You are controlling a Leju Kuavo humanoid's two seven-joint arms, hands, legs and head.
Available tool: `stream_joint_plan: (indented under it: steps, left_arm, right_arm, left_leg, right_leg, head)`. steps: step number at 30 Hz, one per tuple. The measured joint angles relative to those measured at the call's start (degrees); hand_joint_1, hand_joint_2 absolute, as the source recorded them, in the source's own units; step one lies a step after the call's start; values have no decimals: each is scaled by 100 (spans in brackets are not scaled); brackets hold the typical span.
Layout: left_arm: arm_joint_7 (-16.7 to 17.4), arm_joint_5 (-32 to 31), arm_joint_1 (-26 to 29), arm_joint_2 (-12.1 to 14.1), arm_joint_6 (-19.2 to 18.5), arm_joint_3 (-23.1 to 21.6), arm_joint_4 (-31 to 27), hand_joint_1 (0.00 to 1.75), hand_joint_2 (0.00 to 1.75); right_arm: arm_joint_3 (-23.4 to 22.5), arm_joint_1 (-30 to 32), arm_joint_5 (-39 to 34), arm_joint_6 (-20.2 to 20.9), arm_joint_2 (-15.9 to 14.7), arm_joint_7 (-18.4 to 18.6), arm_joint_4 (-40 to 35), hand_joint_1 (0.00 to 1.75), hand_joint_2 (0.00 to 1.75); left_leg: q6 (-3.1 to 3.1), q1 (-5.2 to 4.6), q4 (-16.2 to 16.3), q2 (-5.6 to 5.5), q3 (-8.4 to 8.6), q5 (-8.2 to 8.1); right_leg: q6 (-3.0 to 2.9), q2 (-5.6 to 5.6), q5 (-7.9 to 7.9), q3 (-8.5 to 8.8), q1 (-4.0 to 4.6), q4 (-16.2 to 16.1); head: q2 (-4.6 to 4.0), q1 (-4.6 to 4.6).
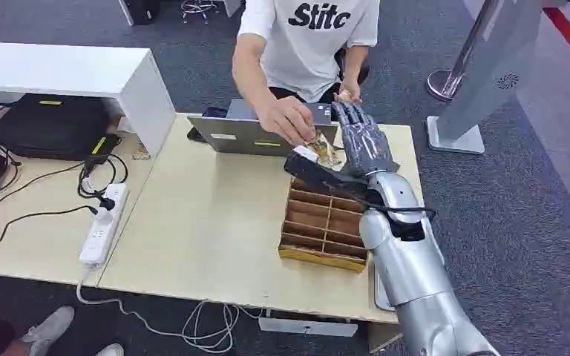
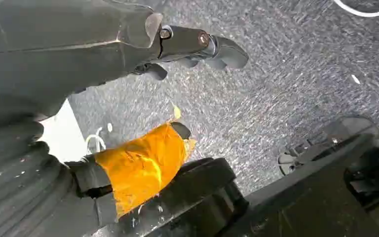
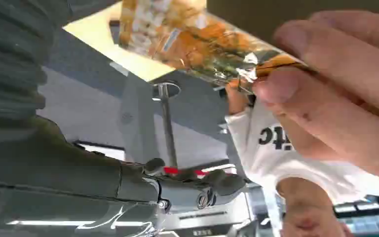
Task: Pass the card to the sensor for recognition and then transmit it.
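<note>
The card [image 1: 323, 149], a glossy sleeve with an orange picture, is pinched by a person's hand [image 1: 288, 119] just over the far side of the table [image 1: 200, 222]. My right hand [image 1: 364, 137] reaches forward beside it with its fingers stretched out flat. In the right wrist view the person's fingers [image 3: 296, 84] grip the card [image 3: 197, 39]. My left hand [image 2: 128, 98] hangs over the carpet holding nothing, its fingers [image 2: 202, 44] loosely extended and its thumb [image 2: 143, 163] wrapped in orange tape.
A grey laptop-like device [image 1: 241, 133] lies behind the card. A wooden divided box [image 1: 325, 222] sits under my right forearm. A power strip [image 1: 104, 222], cables and a black bag [image 1: 52, 122] lie at the left. The person sits across the table; a sign stand [image 1: 482, 74] is at the right.
</note>
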Motion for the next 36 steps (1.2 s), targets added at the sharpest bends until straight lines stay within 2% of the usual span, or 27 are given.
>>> stream_joint_plan:
  steps: [1,2,3,6,8,10,15,16,20,25,30,36]
  left_arm:
    - [0,0,-3,-2,-4,-46,2,0,175]
    - [0,0,-7,-2,-9,-72,2,0,175]
    - [0,0,-12,-2,-20,-110,2,0,175]
    - [0,0,-29,-4,-24,-190,4,0,175]
    - [0,2,-39,-4,-15,-201,7,0,175]
    - [2,2,-39,-4,4,-208,11,0,175]
    - [2,2,-42,-4,13,-212,15,0,175]
    - [2,2,-43,-4,13,-212,15,0,175]
    - [2,4,-42,-4,22,-212,15,0,175]
    - [0,13,-41,-4,55,-212,15,0,175]
    - [-2,37,-37,0,85,-201,15,0,175]
    - [-63,124,9,17,186,-77,15,0,175]
  right_arm:
    - [-78,-44,-11,-20,20,-9,97,164,175]
    - [-131,-68,-41,-33,31,-34,151,152,175]
    - [-219,-85,-125,-70,46,-59,228,147,175]
    - [-313,-122,-473,-59,79,-136,320,143,175]
    - [-335,-124,-1098,122,94,-228,333,150,175]
    - [-335,-127,-1410,194,114,-278,350,155,175]
    - [-246,-181,-1768,212,160,-317,374,175,175]
    - [-208,-189,-1841,221,164,-317,374,171,175]
    - [-99,-195,-2122,330,177,-332,374,175,175]
    - [-75,-185,-2015,398,179,-468,320,175,175]
    - [-188,101,-2270,747,179,-918,-206,175,175]
    - [-414,980,-2954,1160,162,-1340,-1403,175,175]
  left_leg:
    - [0,1,0,0,-1,0]
    - [0,1,0,0,-1,0]
    - [-1,2,0,0,-3,-1]
    - [-1,5,0,1,-5,-1]
    - [-1,6,0,1,-6,-1]
    - [-1,9,0,1,-6,-1]
    - [-4,13,-1,1,-6,1]
    - [-4,13,-1,1,-6,1]
    - [-4,13,-1,1,-7,1]
    - [-4,13,-1,1,-7,1]
    - [-5,13,0,0,-8,0]
    - [-15,14,-1,0,-10,-8]
  right_leg:
    - [0,0,0,-1,0,0]
    - [0,0,0,-2,1,0]
    - [0,0,0,-2,2,0]
    - [-1,1,0,-6,3,0]
    - [-1,1,0,-6,4,0]
    - [-1,1,0,-7,5,0]
    - [-2,1,0,-6,7,0]
    - [-3,2,1,-6,8,0]
    - [-4,0,1,-7,8,0]
    - [-4,1,1,-7,8,0]
    - [-4,-1,0,-8,8,0]
    - [-6,-1,-3,-14,8,-2]
  head:
    - [0,2]
    - [0,0]
    - [0,0]
    - [0,2]
    - [0,2]
    - [0,2]
    - [0,2]
    - [0,0]
    - [0,0]
    - [0,2]
    - [0,0]
    - [0,2]
